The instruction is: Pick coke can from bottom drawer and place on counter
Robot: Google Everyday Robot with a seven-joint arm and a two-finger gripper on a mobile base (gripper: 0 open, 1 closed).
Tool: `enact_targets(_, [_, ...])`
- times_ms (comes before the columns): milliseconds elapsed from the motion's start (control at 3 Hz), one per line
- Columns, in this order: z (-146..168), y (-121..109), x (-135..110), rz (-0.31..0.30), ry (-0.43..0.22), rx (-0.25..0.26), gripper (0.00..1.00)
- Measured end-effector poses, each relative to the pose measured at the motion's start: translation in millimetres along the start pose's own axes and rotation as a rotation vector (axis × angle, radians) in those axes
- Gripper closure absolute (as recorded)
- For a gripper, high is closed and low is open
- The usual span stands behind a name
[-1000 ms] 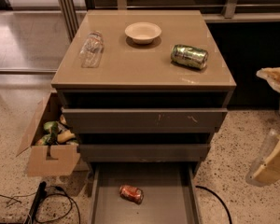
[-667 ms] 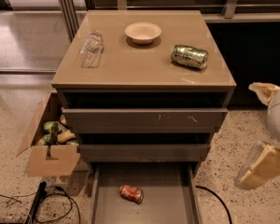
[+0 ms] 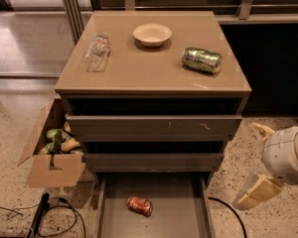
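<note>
The coke can point(image 3: 140, 206) is small and red and lies on its side in the open bottom drawer point(image 3: 188, 217), left of the drawer's middle. The counter point(image 3: 154, 68) is the glossy tan top of the grey cabinet. My gripper point(image 3: 245, 166) is at the right edge of the view, beside the cabinet and about level with the lower drawers. It is open and empty, with one cream finger point(image 3: 262, 131) pointing up and left and the other point(image 3: 257, 192) down and left. It is well to the right of the can and above it.
On the counter lie a clear plastic bottle point(image 3: 97, 51), a white bowl point(image 3: 152, 34) and a green can point(image 3: 202, 60) on its side. The two upper drawers point(image 3: 154, 127) stand slightly pulled out. A cardboard box point(image 3: 52, 150) with items sits left of the cabinet. Cables point(image 3: 54, 214) lie on the floor.
The gripper has moved left and a little down, further into view beside the cabinet. The can and the things on the counter have not moved.
</note>
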State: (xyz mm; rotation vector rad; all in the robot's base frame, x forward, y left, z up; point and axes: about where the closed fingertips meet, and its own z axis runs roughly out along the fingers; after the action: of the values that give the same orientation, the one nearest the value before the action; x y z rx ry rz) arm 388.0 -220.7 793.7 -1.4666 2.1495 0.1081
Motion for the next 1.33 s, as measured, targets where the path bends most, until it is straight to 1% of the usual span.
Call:
enact_targets(333, [35,-1,16,0.007,0.037,-0.054,0.0])
enact_targets(667, [35,-1,16,0.007,0.037,-0.054,0.0])
enact_targets(1000, [64,1,8,-0.021,0.016,-0.068,0.0])
enact_targets(1333, [109,7,5,-0.045,-0.036,-0.114,0.0])
